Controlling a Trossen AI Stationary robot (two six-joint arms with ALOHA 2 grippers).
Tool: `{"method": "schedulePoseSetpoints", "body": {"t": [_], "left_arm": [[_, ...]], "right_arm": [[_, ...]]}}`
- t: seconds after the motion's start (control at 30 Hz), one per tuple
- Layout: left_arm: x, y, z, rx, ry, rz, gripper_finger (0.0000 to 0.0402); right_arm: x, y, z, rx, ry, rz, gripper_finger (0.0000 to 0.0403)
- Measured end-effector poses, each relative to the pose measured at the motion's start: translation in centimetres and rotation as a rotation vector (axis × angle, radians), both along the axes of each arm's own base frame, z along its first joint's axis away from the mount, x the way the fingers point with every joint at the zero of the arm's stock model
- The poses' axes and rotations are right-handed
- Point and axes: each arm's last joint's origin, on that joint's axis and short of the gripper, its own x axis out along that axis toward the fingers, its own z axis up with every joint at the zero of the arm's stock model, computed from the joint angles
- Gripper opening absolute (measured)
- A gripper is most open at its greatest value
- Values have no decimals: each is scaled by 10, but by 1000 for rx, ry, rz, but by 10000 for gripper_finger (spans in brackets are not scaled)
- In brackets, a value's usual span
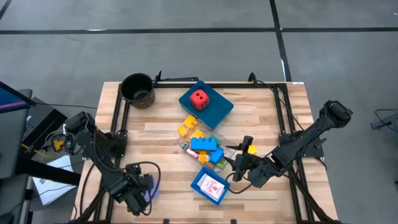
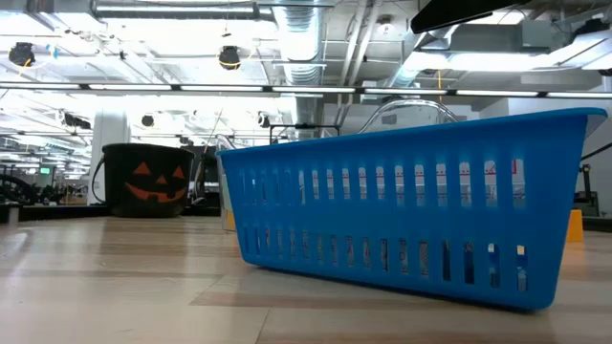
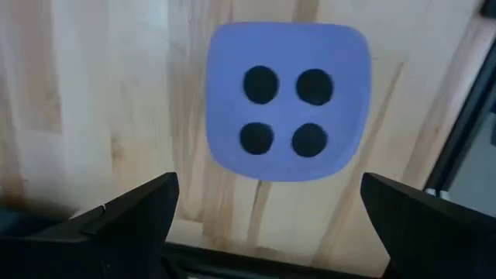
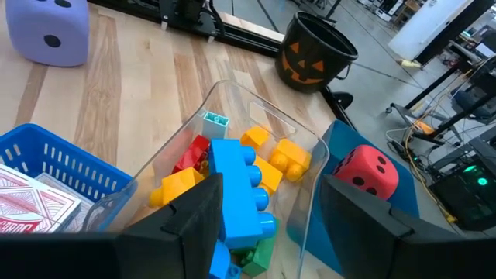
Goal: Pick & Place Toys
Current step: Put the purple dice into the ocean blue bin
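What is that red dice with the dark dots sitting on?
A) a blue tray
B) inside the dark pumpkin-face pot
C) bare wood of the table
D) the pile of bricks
A: seen from above, the red dice rests on a blue tray near the table's far edge, apart from the pot and the bricks.

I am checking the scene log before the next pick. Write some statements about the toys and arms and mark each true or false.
1. The red plastic die sits on a blue rectangular tray. True.
2. The lavender plastic die shows six dots. False: four dark dots face the left wrist camera.
3. The left gripper has its jaws open above the lavender die. True.
4. The long blue plastic brick lies in the dark round pot. False: it lies in a clear container.
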Motion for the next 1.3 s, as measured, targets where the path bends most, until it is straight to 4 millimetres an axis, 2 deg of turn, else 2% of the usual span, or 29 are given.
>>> {"method": "schedulePoseSetpoints", "body": {"t": [0.23, 0.6, 0.8, 1.3], "left_arm": [[6, -8, 0, -85, -72, -51, 400], [16, -3, -5, -66, -155, -63, 400], [14, 0, -19, -55, -137, -89, 400], [12, 3, -20, -9, -133, -88, 400]], "right_arm": [[0, 0, 0, 1, 0, 0, 205], [0, 0, 0, 5, 4, 7, 205], [0, 0, 0, 13, 12, 18, 205], [0, 0, -1, 20, 11, 18, 205]]}}
